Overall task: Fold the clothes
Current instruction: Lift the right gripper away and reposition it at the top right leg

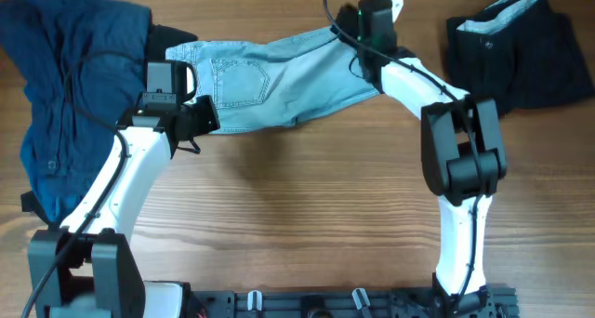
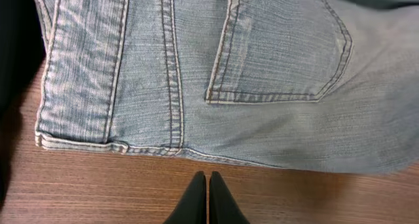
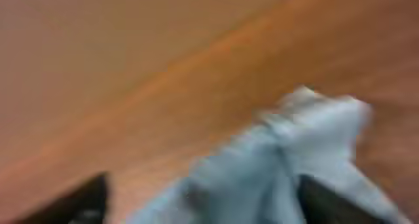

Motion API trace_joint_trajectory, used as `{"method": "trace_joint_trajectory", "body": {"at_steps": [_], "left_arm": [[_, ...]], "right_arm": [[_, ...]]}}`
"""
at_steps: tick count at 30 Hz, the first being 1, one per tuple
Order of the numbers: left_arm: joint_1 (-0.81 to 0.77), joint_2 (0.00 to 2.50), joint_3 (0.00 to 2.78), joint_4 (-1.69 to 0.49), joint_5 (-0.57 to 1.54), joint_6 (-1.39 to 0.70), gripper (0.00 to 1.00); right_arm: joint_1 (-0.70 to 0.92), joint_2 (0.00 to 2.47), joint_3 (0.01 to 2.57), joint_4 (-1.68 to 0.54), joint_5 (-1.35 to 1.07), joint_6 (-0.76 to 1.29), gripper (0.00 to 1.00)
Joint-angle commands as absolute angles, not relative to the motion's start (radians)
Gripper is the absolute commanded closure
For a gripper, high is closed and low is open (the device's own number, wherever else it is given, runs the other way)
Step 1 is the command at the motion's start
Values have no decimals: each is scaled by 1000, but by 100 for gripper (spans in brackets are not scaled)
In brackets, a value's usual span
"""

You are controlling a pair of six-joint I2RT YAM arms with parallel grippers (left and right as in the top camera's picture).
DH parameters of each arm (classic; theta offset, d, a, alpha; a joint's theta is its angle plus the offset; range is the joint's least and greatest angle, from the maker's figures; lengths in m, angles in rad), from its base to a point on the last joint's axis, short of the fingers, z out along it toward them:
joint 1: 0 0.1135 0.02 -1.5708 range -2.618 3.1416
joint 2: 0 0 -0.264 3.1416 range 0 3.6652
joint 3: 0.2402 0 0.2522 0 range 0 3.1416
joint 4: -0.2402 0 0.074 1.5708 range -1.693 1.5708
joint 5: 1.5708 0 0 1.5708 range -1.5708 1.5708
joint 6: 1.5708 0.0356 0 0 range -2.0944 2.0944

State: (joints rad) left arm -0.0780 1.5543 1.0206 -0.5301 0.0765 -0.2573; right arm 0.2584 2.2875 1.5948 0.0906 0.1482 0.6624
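The pale blue denim shorts [image 1: 270, 81] lie stretched across the back of the table, back pocket up. They fill the left wrist view [image 2: 216, 73], with the stitched edge toward me. My left gripper [image 1: 206, 123] is shut and empty; its tips [image 2: 207, 179] rest over bare wood just short of that edge. My right gripper [image 1: 372, 34] is at the shorts' far right end. In the blurred right wrview, bunched pale denim [image 3: 281, 165] sits between its open fingers [image 3: 206, 201], not gripped. A dark navy garment [image 1: 65, 76] lies at the far left, and a black garment [image 1: 521, 48] at the far right.
The wooden table [image 1: 307, 216] shows bare between the two arms. A dark cloth edge [image 2: 13, 67] lies left of the shorts in the left wrist view. Cables run over the navy garment.
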Motion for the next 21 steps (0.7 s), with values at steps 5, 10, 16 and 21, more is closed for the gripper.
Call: {"method": "trace_joint_trajectory", "body": {"at_steps": [5,10,16,21], "left_arm": [[-81,1557,1032,-527,74,-270,96],[-81,1557,1032,-527,74,-270,96],[-81,1557,1032,-534,78,-270,96],[-81,1557,1032,-535,78,-270,96]], "right_arm": [[98,2047,1609,-253,-2,495,0],[41,2076,1608,-491,-131,291,7],[42,2190,1608,-605,-203,209,34],[42,2206,1608,-533,-191,209,60]]}}
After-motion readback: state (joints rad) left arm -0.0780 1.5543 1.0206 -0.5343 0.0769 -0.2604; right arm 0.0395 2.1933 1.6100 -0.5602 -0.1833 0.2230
